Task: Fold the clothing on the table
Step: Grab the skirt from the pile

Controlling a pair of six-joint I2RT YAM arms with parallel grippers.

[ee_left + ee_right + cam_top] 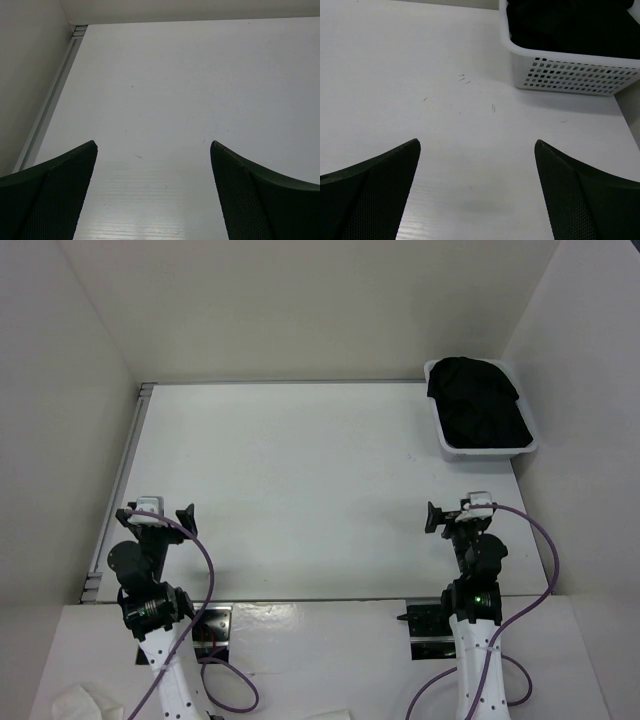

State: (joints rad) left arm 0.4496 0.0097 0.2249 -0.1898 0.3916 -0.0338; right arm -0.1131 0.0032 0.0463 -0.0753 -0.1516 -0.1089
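Clothing (478, 405), black, is bunched in a white bin (486, 451) at the far right corner of the table (300, 480). Left pincer (152, 145) and right pincer (476, 142) both gape wide, holding nothing, over the table's left and right sides.

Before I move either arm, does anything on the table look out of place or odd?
Only this: the black clothing is not spread on the table; it sits bunched in the white bin at the far right corner. Nothing looks spilled or damaged.
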